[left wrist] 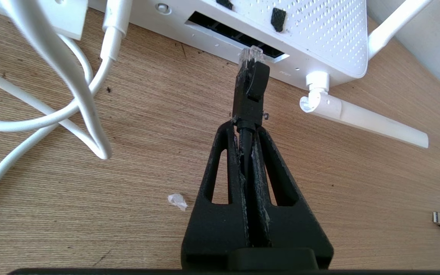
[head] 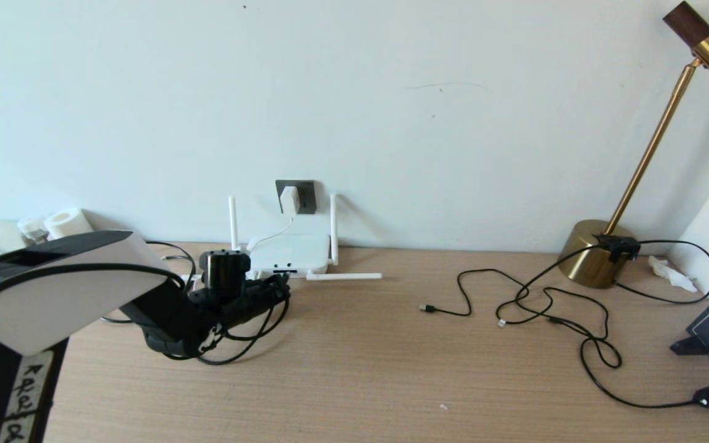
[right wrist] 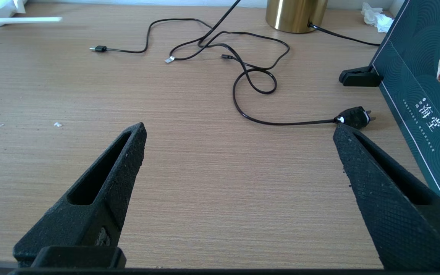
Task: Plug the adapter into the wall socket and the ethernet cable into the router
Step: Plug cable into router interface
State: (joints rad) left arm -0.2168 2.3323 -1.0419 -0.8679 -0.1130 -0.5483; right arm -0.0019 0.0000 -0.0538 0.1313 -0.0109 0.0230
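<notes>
Jaws of the left gripper clamped the ethernet cable behind its plug, aiming the tip at the router port; the right gripper idled, jaws apart.

A matt wood-grain finish is shown by the desk. The router resting on it is seen as smooth white plastic (its top finely perforated). Beside the router, rough black plastic is shown by the left gripper; the lamp base is polished brass.
</notes>
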